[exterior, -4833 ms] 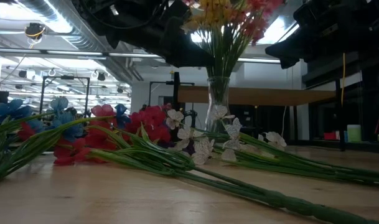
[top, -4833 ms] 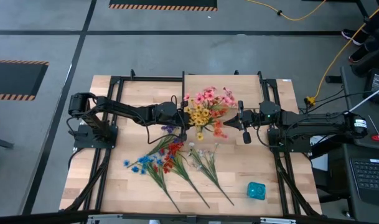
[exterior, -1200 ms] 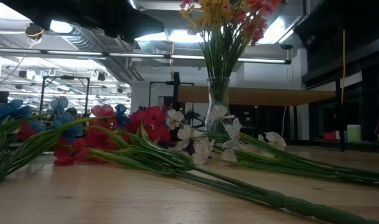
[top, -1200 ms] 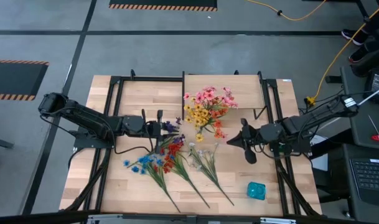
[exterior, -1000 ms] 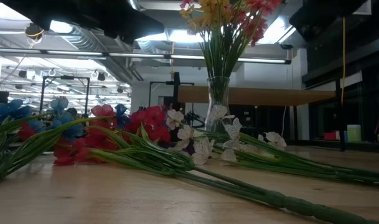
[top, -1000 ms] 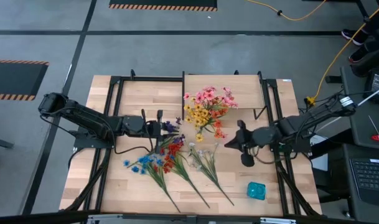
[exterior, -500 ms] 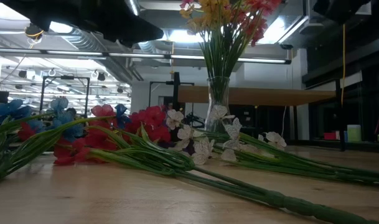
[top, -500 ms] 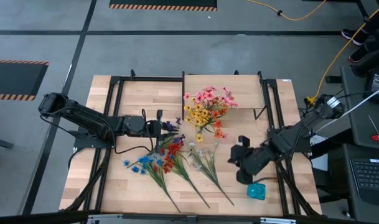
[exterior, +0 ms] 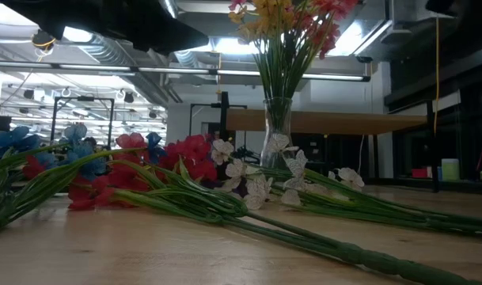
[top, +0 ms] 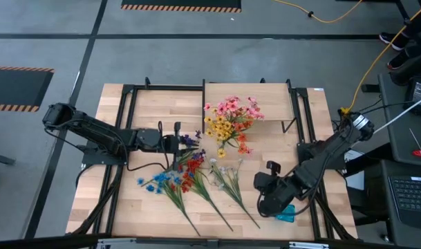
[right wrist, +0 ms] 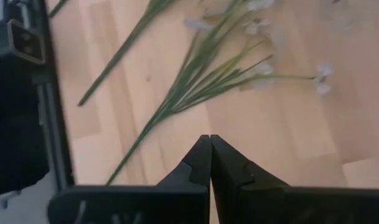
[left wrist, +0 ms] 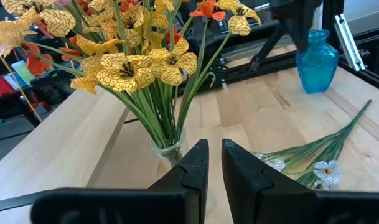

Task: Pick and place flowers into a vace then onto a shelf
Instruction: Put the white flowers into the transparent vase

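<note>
High view shows the right gripper [top: 264, 205] pressed shut and empty beside the white flowers [top: 227, 174] lying on the table — descending unopened, it would likely shove the stems aside, while the left gripper [top: 177, 137] waits narrowly parted

Yellow, pink and orange flowers [top: 227, 123] stand upright in a clear glass vase [exterior: 277, 131], just ahead of the left hand [top: 179, 140]. Red, blue and white sprays [top: 189, 178] lie flat on the surface between both hands, stems toward the front edge. The pale wood shelf [exterior: 320, 121] stands behind the vase.
</note>
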Robot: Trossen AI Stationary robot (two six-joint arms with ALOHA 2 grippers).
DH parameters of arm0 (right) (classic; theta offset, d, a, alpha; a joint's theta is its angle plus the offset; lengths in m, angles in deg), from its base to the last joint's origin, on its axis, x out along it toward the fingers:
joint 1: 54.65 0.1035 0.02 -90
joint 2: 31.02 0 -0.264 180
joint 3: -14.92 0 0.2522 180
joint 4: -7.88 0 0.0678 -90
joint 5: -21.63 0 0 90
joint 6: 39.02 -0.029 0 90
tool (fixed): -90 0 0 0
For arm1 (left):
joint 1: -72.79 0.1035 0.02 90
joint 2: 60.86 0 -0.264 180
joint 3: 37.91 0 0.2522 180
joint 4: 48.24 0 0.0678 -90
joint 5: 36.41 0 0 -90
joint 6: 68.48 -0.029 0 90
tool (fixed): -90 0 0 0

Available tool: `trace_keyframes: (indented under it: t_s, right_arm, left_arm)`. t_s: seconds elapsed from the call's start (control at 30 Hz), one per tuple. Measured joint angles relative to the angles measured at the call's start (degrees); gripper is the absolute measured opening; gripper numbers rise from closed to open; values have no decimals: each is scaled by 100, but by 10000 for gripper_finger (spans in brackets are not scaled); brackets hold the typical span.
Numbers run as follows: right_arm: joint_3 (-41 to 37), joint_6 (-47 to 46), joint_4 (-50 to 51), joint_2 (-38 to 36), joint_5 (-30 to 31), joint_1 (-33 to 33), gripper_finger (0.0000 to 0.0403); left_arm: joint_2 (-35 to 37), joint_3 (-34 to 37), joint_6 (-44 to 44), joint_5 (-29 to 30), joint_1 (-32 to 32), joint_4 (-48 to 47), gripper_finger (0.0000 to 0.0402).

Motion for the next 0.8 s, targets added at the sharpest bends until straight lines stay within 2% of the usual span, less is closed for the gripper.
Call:
trace_keyframes:
  t_s: [0.23, 0.63, 0.8]
  right_arm:
    - [450, 341, 133, 319, -80, 90, 5]
    - [512, 14, 124, 635, -86, 79, 6]
    - [512, -95, 91, 680, -82, 67, 38]
  left_arm:
    - [0, 0, 13, -114, -18, 0, 35]
    - [0, 0, 13, -284, -20, 0, 36]
    - [0, 0, 15, -278, -20, -2, 37]
